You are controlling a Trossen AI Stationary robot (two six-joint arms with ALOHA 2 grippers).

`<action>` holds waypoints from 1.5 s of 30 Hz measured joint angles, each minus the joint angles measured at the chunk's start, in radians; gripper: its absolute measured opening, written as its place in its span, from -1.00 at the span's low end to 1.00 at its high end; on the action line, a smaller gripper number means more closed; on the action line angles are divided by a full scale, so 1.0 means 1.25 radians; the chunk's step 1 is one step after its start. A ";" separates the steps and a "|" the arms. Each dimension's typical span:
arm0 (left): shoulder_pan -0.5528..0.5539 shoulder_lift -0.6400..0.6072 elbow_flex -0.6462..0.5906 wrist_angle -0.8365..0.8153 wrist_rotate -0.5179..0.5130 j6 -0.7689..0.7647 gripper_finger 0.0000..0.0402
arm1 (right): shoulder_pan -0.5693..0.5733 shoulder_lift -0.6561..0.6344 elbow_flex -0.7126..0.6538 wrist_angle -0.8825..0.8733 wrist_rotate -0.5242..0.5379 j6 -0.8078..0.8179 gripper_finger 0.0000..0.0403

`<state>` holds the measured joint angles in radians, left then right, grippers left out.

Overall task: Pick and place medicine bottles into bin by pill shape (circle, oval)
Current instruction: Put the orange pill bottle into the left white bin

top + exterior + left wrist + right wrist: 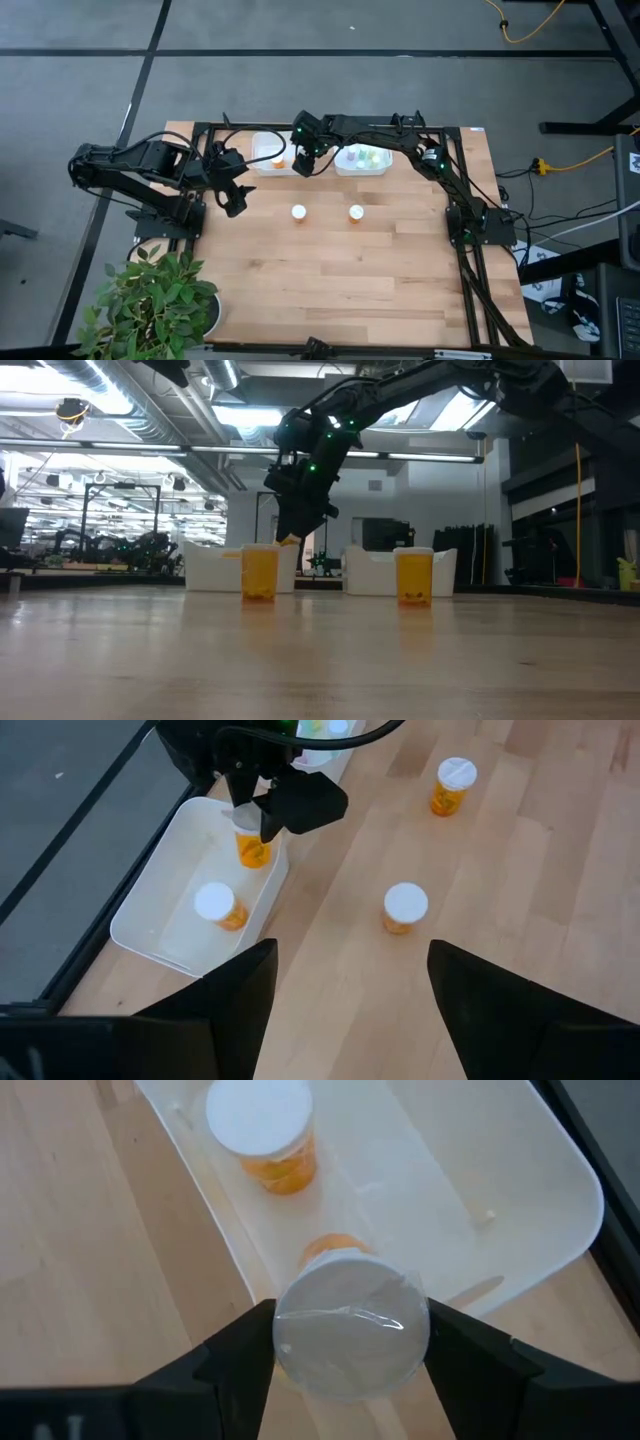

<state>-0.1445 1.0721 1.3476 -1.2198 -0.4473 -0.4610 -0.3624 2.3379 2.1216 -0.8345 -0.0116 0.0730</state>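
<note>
My right gripper (303, 163) hangs over the left white bin (268, 150), shut on an orange medicine bottle (253, 848) with a white cap. Another orange bottle (218, 906) lies inside that bin, on its floor. Two more orange bottles (298, 212) (356, 212) stand upright on the wooden table, nearer than the bins. My left gripper (235, 195) waits open above the table's left edge, holding nothing. My right gripper pinches the bottle's white cap (350, 1335) between its two fingers, one on each side of the round rim. The fingers slant down from above. The bottle hangs below them, its orange body (335, 1245) down, clear of the bin's floor.
A second white bin (362, 158) with pale green bottles sits to the right of the first, at the table's far edge. A potted plant (150, 300) stands at the near left corner. Bare wood lies nearer than the two standing bottles.
</note>
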 joint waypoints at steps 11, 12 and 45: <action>0.000 0.000 0.000 0.000 0.000 0.000 0.25 | 0.001 0.000 0.000 0.005 -0.013 0.001 0.19; 0.000 0.000 0.000 0.000 0.000 0.000 0.25 | 0.001 0.000 0.000 0.005 -0.013 0.001 0.19; 0.005 0.001 0.000 0.017 -0.019 0.001 0.25 | -0.017 -0.161 0.187 -0.138 0.247 0.192 0.11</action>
<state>-0.1387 1.0732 1.3476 -1.1988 -0.4715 -0.4597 -0.3843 2.1370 2.3551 -1.0070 0.2965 0.3129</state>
